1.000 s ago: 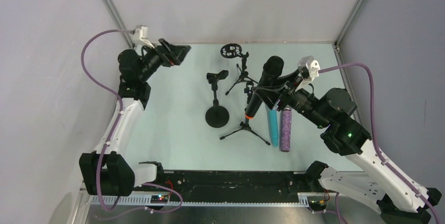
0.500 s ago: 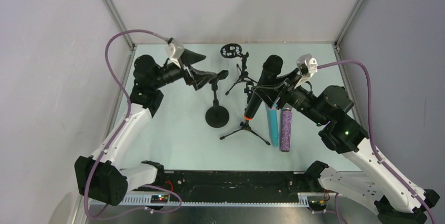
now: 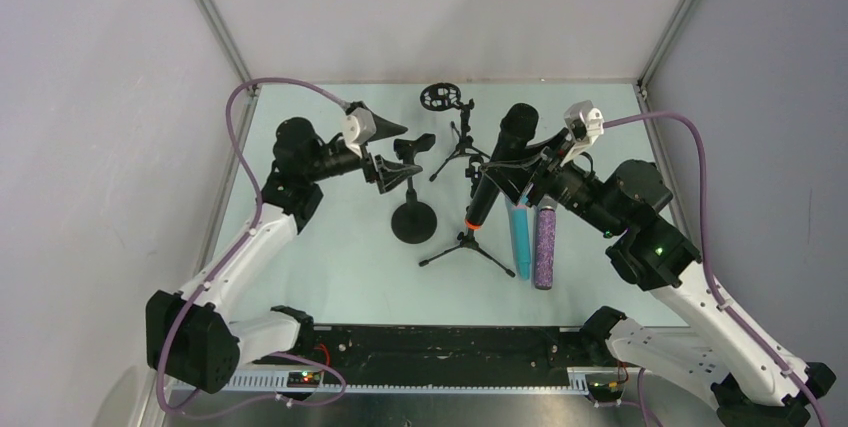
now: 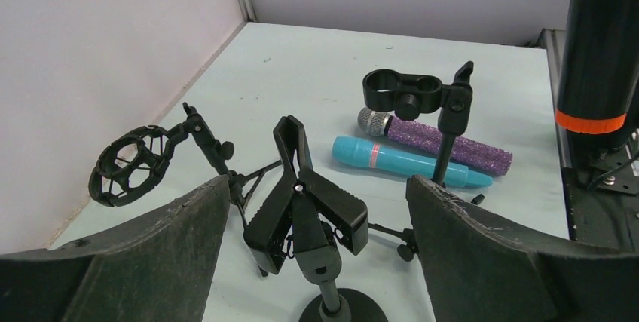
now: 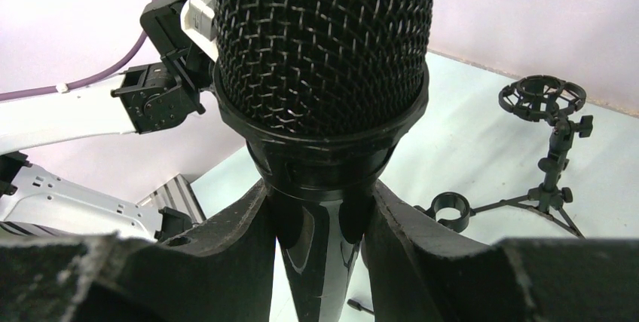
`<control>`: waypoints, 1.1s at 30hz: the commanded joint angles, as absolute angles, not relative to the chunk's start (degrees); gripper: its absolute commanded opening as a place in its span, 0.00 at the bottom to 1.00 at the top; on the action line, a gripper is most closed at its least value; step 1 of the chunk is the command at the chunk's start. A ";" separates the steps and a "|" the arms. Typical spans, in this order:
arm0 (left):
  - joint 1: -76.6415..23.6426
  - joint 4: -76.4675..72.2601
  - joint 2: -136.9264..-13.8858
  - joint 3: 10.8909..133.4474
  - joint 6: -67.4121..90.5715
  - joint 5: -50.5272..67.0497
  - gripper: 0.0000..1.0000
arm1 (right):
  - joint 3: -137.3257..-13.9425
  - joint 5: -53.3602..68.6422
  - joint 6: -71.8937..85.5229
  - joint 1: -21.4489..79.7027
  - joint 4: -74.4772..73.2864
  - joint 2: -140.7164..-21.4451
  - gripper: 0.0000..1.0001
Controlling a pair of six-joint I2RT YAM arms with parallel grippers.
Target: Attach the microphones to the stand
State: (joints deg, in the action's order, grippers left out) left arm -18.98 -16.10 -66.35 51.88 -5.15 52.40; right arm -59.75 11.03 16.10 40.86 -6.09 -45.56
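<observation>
While the right gripper point(image 5: 320, 246) is clamped on the black microphone point(image 3: 484, 195) just below its mesh head, the microphone hangs above the table's point(image 3: 330, 247) middle, steeply tilted. Its long axis runs from the head at the far, upper end down to the orange-red ring point(image 3: 474, 221) at the near, lower end. From above, that tail lies over the post of the ring-clip tripod stand point(image 3: 468, 243); whether the two touch cannot be told. The cyan-blue microphone point(image 3: 519, 237) and the glittery purple microphone point(image 3: 545, 247) lie flat on the table just right of that tripod, side by side and roughly parallel. Their long axes run near to far, and the purple one's silver mesh head point(image 4: 373, 121) points toward the far wall. The left gripper point(image 4: 315, 185) stands wide open with a finger on either side of the spring clip point(image 3: 415, 143) atop the round-base stand point(image 3: 413, 219), neither finger touching it. A second tripod carrying a shock-mount ring point(image 3: 437, 97) stands near the far edge. The table is a pale mint sheet, enclosed by plain whitish-grey walls point(image 3: 420, 7) with metal corner posts point(image 3: 210, 17), and a black rail point(image 3: 450, 342) runs along the near edge between the arm bases.
</observation>
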 commanded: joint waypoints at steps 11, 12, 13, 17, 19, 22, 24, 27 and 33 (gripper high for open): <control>-22.38 -17.26 -64.63 50.79 -10.73 43.19 0.89 | -60.37 12.60 17.15 39.21 -2.66 -45.85 0.00; -22.57 -17.15 -64.74 50.73 -10.81 42.94 0.88 | -60.33 12.64 17.19 39.11 -2.60 -45.82 0.00; -22.76 -17.05 -64.80 50.72 -11.01 42.88 0.87 | -60.31 12.69 17.21 39.07 -2.63 -45.80 0.00; -23.12 -16.39 -65.18 50.98 -11.25 42.81 0.83 | -60.36 12.55 17.24 38.87 -3.02 -45.85 0.00; -23.14 -15.83 -65.47 51.27 -11.21 43.00 0.80 | -60.34 12.49 17.23 38.76 -3.26 -45.81 0.00; -23.17 -14.92 -66.08 51.91 -11.23 43.19 0.73 | -60.30 12.41 17.16 38.63 -3.48 -45.75 0.00; -23.18 -14.21 -66.36 52.20 -11.52 43.28 0.71 | -60.33 12.27 17.14 38.44 -3.68 -45.72 0.00; -23.17 -12.87 -66.80 52.68 -12.28 43.33 0.65 | -60.30 12.22 16.94 38.33 -3.86 -45.67 0.00; -23.16 -10.55 -67.00 53.34 -14.25 43.69 0.57 | -59.60 12.14 17.05 37.99 -3.57 -44.98 0.00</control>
